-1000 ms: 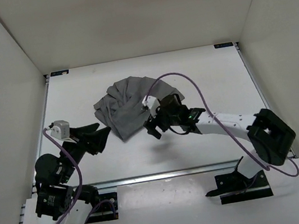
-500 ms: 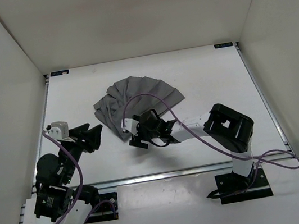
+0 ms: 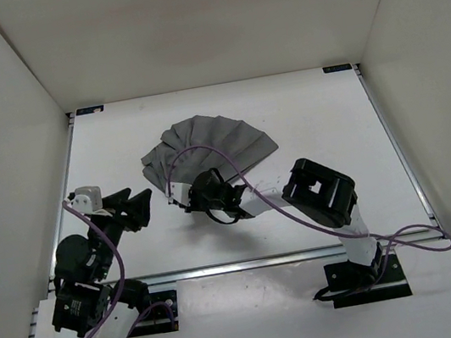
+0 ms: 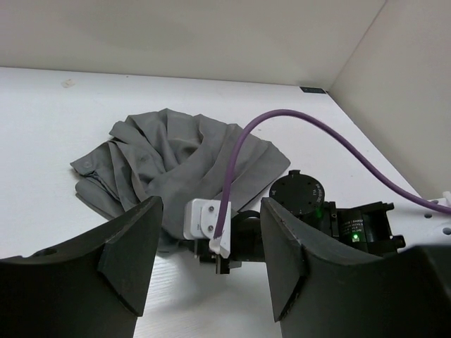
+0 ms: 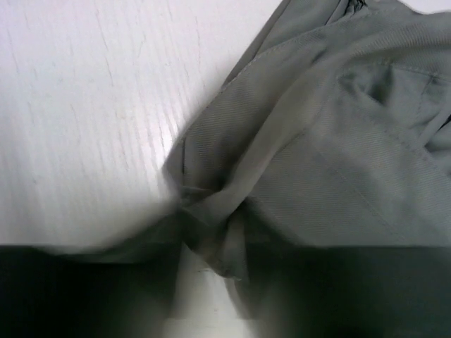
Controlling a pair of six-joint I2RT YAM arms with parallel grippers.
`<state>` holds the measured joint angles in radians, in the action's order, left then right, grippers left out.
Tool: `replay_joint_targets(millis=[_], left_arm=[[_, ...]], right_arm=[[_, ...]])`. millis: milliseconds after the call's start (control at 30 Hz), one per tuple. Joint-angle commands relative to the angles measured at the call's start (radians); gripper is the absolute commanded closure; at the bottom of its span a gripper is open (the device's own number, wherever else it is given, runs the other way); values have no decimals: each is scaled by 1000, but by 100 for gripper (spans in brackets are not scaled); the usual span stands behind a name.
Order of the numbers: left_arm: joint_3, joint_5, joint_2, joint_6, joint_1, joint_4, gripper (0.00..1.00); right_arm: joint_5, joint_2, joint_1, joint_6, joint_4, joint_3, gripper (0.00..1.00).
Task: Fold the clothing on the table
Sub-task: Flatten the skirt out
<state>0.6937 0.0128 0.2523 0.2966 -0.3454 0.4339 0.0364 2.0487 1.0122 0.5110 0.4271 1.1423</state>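
We start with the table (image 3: 321, 119), a white surface filling the middle of the top view. The clothing (image 3: 212, 141) lies just above the centre of the frame. It is fanned out in long pleats that narrow toward its lower left corner, and parts of it are folded over.

The right arm reaches across from the lower right, and the right gripper (image 3: 186, 201) sits low on that narrow corner. Its wrist view shows the fingers only as dark blurs along the bottom edge. Cloth is drawn into a small pucker (image 5: 201, 211) between them. We cannot tell whether the jaws have a firm hold or only crowd the fabric.

The left gripper (image 3: 144, 207) hangs at the lower left of the cloth, apart from it. Its jaws are spread wide and hold nothing.

We judge the step in hand to be taking that corner for the first fold. To do it well, we would want the pinch to catch every layer of the pucker, not just the top pleat. We would then lift only enough to clear the table, so the fan does not drag and bunch. The left gripper looks well placed to take the neighbouring edge, which would let the fold travel with a straight line between the two holds.
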Motion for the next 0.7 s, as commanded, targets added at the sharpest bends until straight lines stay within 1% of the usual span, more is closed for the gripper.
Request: replay_joint_targets(millis=[0, 67, 100, 133, 167, 200, 233, 267, 300, 333, 367, 400, 433, 500, 600, 667], left_arm=[[-20, -37, -13, -1, -3, 12, 32], [-17, -36, -4, -8, -7, 23, 33], [-11, -51, 5, -19, -9, 31, 33], [-10, -51, 14, -16, -7, 43, 33], [-2, -44, 28, -27, -6, 42, 33], [3, -22, 57, -33, -4, 48, 34], [-2, -19, 94, -37, 0, 43, 33], [-8, 27, 111, -27, 12, 36, 34], [-28, 64, 149, -14, 25, 13, 33], [-49, 113, 188, 2, 37, -21, 34], [-59, 127, 209, 12, 45, -43, 33], [-86, 157, 243, 38, 54, -84, 33], [-114, 173, 273, 59, 59, -110, 33], [-143, 156, 316, 97, 43, -174, 34], [-180, 128, 378, 136, 25, -211, 31], [-215, 127, 404, 176, 28, -225, 30]], right_arm=[[-16, 13, -12, -29, 26, 25, 98], [-33, -24, -17, -69, -63, 27, 100], [-76, -72, -14, -115, -135, 22, 99], [-128, -158, -24, -152, -169, -19, 100], [-147, -204, -32, -255, -223, -68, 100], [-110, -317, -53, -366, -278, -135, 99], [-49, -428, -76, -414, -296, -168, 100], [-18, -531, -118, -534, -327, -235, 100], [35, -568, -163, -627, -347, -301, 100], [80, -647, -210, -703, -352, -361, 100], [117, -707, -239, -736, -355, -393, 100], [140, -732, -291, -788, -363, -436, 99], [184, -778, -322, -828, -367, -459, 100], [233, -835, -427, -859, -381, -521, 100], [260, -884, -509, -865, -401, -550, 100], [280, -894, -537, -858, -407, -549, 100]])
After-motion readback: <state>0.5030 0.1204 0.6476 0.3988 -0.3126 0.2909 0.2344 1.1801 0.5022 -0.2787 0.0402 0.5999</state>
